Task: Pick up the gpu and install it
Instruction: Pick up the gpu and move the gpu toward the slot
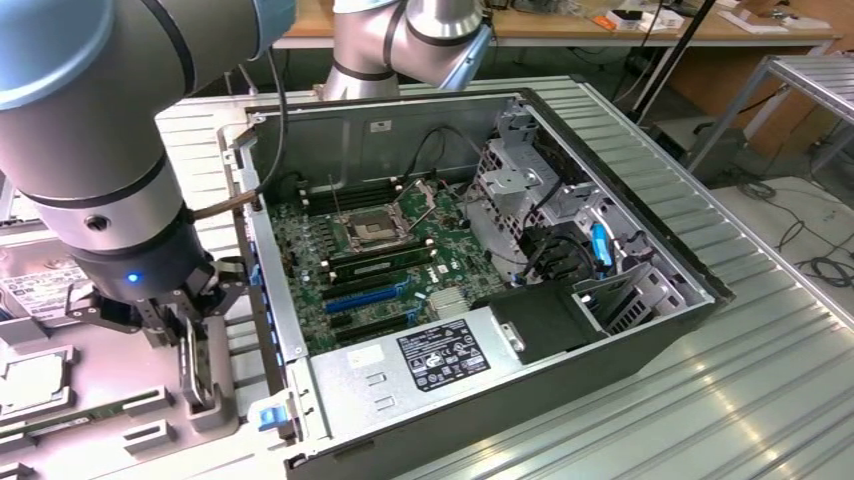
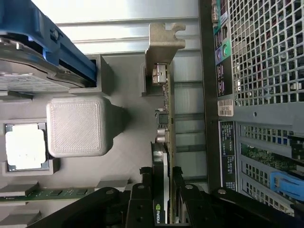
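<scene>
Ribbed sheet-metal tabletop (image 1: 747, 400) carries an open computer case (image 1: 667, 330) lying on its side, with a wooden bench (image 1: 561, 30) behind it. Inside the case the green motherboard (image 1: 387, 255) lies face up. Its processor socket (image 1: 367, 232) sits near the middle, a silvery drive cage (image 1: 514, 180) stands toward the exterior view's right, and a labelled power supply (image 1: 420, 365) sits at the near end.

At the exterior view's left, just beside the case wall, lies a gray parts fixture (image 1: 80, 430). The arm reaches down over it, and the gripper (image 1: 184, 325) sits low at the fixture's slot next to the case.

The gpu (image 1: 198, 370) stands on edge in that slot, outside the case. In the wrist view the gpu (image 2: 161, 161) is seen edge-on, its silvery bracket (image 2: 164, 42) at the far end, and the perforated case side (image 2: 266, 71) runs alongside it.

The gripper (image 2: 162, 192) straddles the card's near end. Its black fingers (image 2: 145, 197) press against both faces, clamped on the card, and a green logo shows between them.

On the fixture away from the case sit a gray printed block (image 2: 78, 126), a processor (image 2: 26, 145) in its pocket, a green memory stick (image 2: 47, 194) and a hard drive (image 2: 28, 80) with a blue rail (image 2: 52, 40).
</scene>
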You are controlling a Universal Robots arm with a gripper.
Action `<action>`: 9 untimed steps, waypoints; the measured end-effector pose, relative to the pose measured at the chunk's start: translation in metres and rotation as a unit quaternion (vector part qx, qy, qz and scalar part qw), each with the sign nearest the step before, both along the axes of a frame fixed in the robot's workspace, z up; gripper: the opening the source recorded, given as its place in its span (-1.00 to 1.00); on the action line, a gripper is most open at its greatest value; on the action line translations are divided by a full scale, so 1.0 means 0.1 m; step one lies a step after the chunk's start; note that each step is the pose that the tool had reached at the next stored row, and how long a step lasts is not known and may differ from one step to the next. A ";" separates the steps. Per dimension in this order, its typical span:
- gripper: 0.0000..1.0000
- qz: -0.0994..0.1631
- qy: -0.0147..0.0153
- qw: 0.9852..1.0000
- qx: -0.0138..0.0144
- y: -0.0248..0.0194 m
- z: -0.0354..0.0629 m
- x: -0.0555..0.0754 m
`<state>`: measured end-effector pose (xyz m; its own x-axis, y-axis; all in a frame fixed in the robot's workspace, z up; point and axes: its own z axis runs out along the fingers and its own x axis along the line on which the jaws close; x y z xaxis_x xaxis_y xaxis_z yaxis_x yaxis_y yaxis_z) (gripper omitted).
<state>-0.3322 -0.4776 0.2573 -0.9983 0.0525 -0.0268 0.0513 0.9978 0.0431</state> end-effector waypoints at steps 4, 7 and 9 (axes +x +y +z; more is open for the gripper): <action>-0.46 0.000 0.001 1.000 0.000 0.000 0.196 0.00; -0.46 0.000 0.003 1.000 0.000 0.000 0.395 0.00; -0.46 0.000 0.003 1.000 0.000 0.000 0.513 0.00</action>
<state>-0.3321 -0.4776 0.3085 -0.9984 0.0524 -0.0209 0.0515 0.9978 0.0427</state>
